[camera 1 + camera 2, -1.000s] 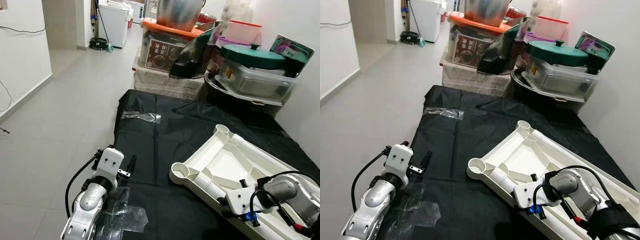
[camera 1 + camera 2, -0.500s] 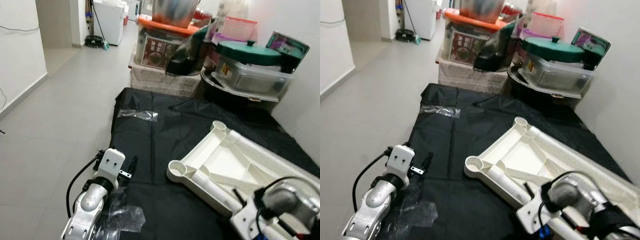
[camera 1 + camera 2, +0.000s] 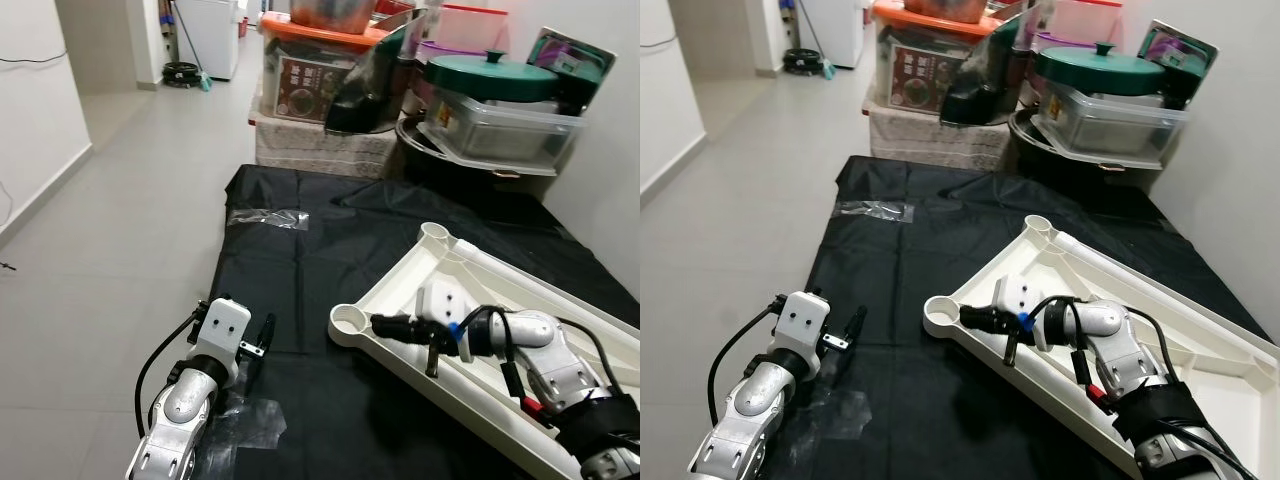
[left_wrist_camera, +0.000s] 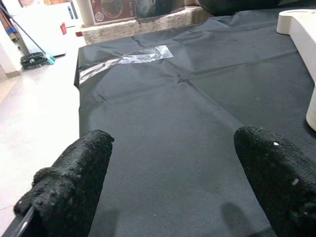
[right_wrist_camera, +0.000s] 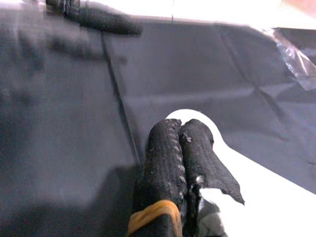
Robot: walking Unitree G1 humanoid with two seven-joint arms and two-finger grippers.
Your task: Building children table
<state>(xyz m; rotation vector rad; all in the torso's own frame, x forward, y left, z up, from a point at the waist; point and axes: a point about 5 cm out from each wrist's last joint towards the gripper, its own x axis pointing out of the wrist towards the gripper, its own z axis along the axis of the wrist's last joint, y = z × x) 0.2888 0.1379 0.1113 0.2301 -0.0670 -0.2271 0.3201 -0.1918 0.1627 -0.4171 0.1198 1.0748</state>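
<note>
My right tool (image 3: 388, 324) reaches across the white plastic tabletop (image 3: 520, 330), which lies upside down on the black sheet (image 3: 320, 270) covering a table. Its two black fingers (image 5: 180, 148) are pressed together with nothing between them, and they point toward the round leg socket (image 3: 348, 322) at the tabletop's near corner, just ahead of the tips. A second socket (image 3: 433, 234) sits at the far corner, beyond my right wrist.

My left tool (image 3: 262, 335) hovers low over the sheet, well apart from the tabletop, which is off to its right. Its fingers (image 4: 74, 173) are spread wide and hold nothing. A crumpled clear plastic bag (image 3: 245, 422) lies on the sheet under my left forearm, and another strip of clear plastic (image 3: 268, 217) lies farther ahead of that tool near the sheet's far edge.

Beyond the sheet, household goods are stacked against the wall: a clear box with an orange lid (image 3: 320, 75), whose dark label has writing too small for me to read, and a clear container with a green lid (image 3: 492, 100). A white appliance (image 3: 208, 35) stands down the hallway, far ahead on my left.
</note>
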